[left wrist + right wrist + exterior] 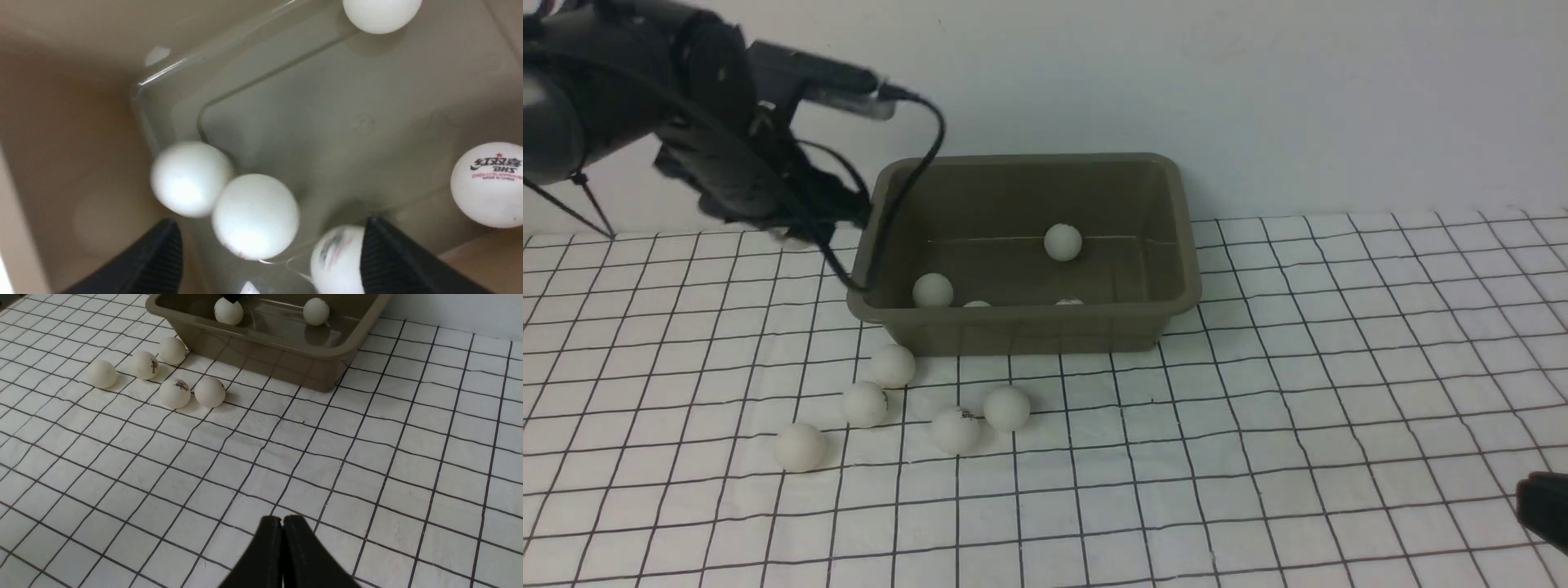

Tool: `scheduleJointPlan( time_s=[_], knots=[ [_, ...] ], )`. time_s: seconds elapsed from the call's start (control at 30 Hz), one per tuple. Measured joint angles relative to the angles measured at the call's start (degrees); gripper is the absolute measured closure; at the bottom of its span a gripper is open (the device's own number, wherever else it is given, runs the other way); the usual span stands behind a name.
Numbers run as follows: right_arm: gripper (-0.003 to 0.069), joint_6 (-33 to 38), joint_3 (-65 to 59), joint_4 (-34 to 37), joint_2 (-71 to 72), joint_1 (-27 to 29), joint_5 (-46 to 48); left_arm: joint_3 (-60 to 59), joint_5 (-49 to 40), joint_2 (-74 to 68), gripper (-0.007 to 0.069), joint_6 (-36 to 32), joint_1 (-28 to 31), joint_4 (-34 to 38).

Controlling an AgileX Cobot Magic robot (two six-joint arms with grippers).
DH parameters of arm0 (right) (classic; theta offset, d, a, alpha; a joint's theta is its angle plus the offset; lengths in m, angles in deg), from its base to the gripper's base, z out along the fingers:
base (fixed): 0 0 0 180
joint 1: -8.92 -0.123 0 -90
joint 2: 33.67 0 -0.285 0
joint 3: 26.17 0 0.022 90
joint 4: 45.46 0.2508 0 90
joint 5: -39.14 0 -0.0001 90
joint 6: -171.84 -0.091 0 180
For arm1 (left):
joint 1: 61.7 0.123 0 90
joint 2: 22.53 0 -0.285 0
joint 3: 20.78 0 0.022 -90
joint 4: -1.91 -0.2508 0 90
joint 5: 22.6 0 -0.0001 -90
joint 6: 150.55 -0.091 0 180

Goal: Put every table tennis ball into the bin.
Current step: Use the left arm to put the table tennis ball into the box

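The olive-grey bin (pixel 1184 245) stands at the middle back of the table. Several white table tennis balls lie in it, one near the back wall (pixel 1063 242) and one at the left front (pixel 932 290). Several more lie on the cloth in front of its left end, the farthest from the bin being (pixel 893 365) also the farthest left (pixel 800 446). My left gripper (pixel 269 222) is open over the bin's left end, looking down on several balls, two of them blurred (pixel 255 216). One printed ball (pixel 337 261) shows beside one finger. My right gripper (pixel 282 519) is shut and empty, raised at the front right.
A white cloth with a black grid (pixel 1258 425) covers the table. A white wall stands behind the bin. My left arm (pixel 727 171) and its cable (pixel 935 139) hang over the bin's left rim. The right gripper's tip (pixel 1543 506) shows at the front right edge.
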Motion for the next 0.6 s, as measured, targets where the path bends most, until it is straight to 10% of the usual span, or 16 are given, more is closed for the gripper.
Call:
scheduleJointPlan(
  time_s=[0.6],
  knots=[
    [0.0670,0.00,0.00,-2.35,0.00,0.00,0.00,-4.60,-25.72,22.13,0.0157,-1.95,-0.01,-6.05]
  ],
)
